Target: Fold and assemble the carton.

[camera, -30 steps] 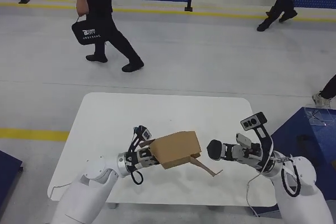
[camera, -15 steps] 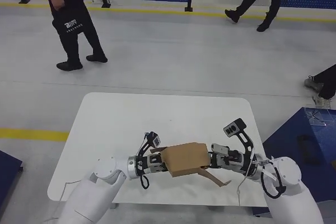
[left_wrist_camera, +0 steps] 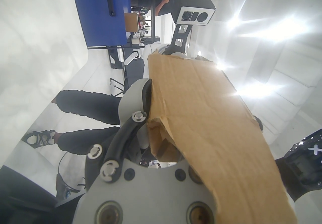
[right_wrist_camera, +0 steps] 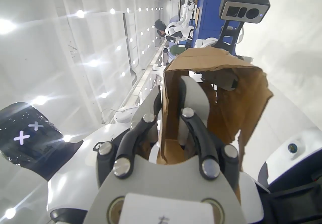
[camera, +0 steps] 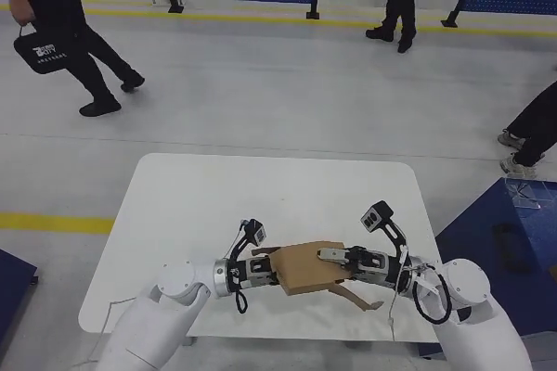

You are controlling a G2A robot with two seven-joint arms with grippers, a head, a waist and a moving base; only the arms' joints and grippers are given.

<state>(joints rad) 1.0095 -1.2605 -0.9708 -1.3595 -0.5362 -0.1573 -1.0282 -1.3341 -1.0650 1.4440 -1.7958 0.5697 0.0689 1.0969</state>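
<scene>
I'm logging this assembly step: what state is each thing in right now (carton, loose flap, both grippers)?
carton: opened into a tube, ends unclosed, held between both grippers.
loose flap: unfolded, sticking out at the right end.
left gripper: jaws shut on the carton's end.
right gripper: jaws shut across a carton wall.

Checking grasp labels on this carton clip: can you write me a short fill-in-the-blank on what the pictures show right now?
1. The carton is gripped by ____ tools at once.
2. The left tool holds the end away from the loose flap, which hangs near the ____ tool.
3. In the right wrist view, one finger of the right tool is ____ the carton, the other outside its wall.
4. The table is ____ in colour.
Missing words: two; right; inside; white.
</scene>
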